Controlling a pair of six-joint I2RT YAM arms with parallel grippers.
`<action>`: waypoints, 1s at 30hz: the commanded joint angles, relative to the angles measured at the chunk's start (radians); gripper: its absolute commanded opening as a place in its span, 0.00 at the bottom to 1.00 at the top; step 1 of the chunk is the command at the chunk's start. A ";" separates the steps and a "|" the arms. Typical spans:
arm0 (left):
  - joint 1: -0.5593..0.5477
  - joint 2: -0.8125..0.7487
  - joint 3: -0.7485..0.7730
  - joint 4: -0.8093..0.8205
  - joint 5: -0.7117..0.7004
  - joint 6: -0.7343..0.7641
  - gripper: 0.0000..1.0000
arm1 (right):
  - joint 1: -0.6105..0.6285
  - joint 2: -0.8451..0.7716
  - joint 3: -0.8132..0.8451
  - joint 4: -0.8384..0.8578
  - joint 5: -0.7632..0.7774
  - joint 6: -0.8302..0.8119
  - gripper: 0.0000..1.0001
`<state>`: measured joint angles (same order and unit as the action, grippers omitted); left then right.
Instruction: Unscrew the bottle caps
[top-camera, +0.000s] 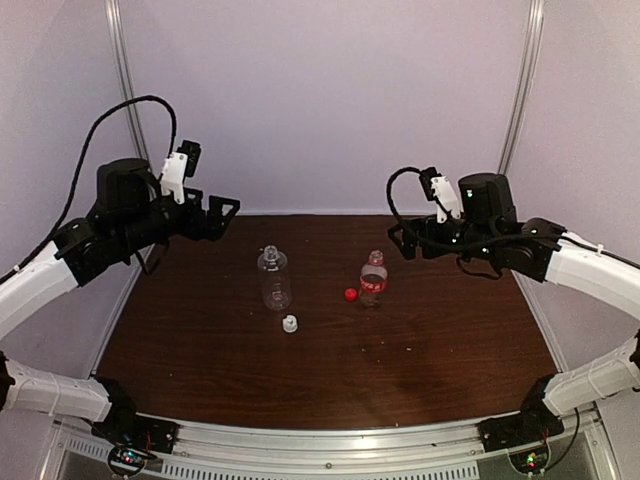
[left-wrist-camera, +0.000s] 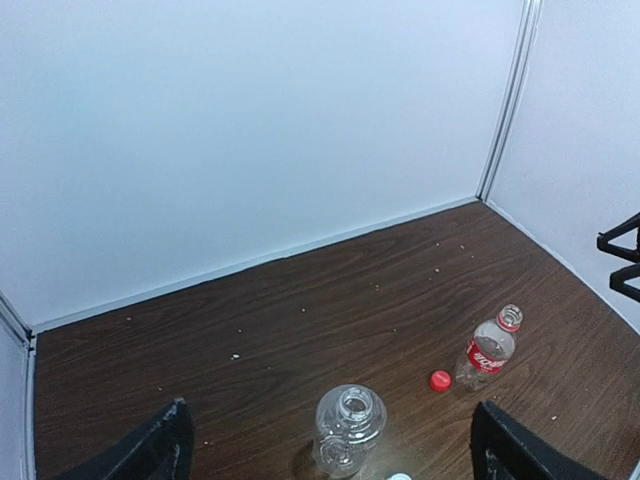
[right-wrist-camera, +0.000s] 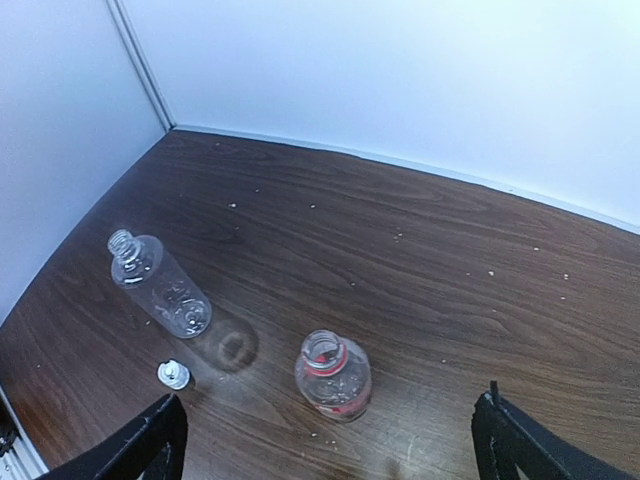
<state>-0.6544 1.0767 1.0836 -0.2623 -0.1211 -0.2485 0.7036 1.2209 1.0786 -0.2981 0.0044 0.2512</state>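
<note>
evidently unscrewing is done: red cap and white cap lie off; my left gripper and right gripper gape empty; retract next.

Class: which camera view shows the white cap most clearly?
Right wrist: the white cap lies whole, unobstructed and largest there. Top external shows the cap whole but smaller; left wrist clips it at the bottom edge.
</note>
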 joint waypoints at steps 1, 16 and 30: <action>0.009 -0.129 -0.044 -0.033 -0.090 -0.026 0.98 | -0.034 -0.058 0.041 -0.072 0.090 0.003 1.00; 0.021 -0.275 -0.178 0.014 -0.317 0.129 0.98 | -0.218 -0.123 0.080 -0.155 0.162 -0.084 1.00; 0.027 -0.120 -0.075 -0.110 -0.345 0.138 0.98 | -0.288 -0.120 0.154 -0.253 0.281 -0.085 1.00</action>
<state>-0.6346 0.9089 0.9508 -0.3481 -0.4332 -0.1043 0.4240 1.0863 1.1797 -0.5053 0.2276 0.1783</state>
